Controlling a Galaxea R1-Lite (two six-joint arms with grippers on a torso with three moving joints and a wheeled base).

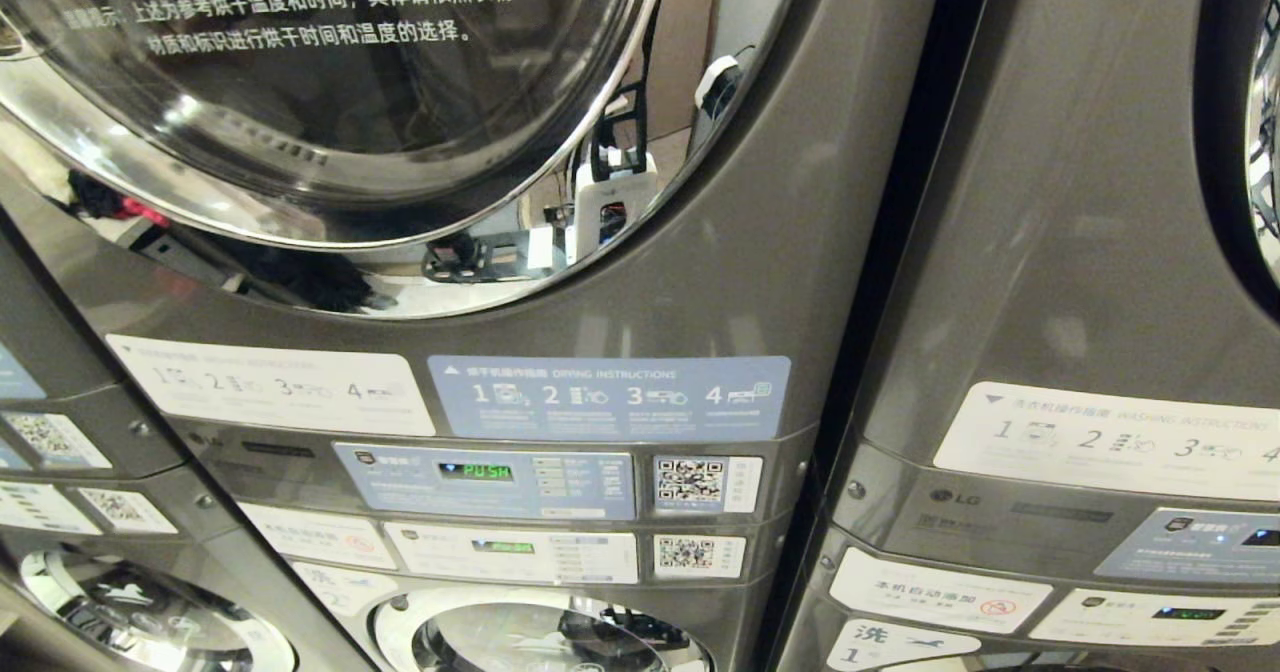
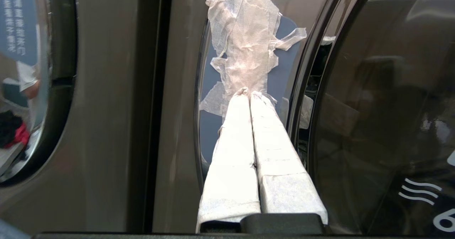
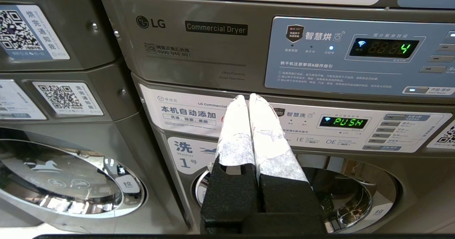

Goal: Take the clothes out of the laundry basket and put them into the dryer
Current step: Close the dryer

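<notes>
No clothes are seen loaded: the dryer door [image 1: 330, 102] is found closed, left gripper [image 2: 249, 96] fingers pressed together beside its rim, right gripper [image 3: 249, 97] likewise empty.

The round dryer door [image 1: 330, 102] at the upper left of the head view is shut, so nothing can go in. The left gripper [image 2: 249, 96] sits close to taped paper [image 2: 245, 50] by the door's edge, with little room.

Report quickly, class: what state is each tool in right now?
Left tool: closed, holding nothing, tips at the taped edge of the dryer door.
Right tool: closed, empty, facing the control panel.
</notes>
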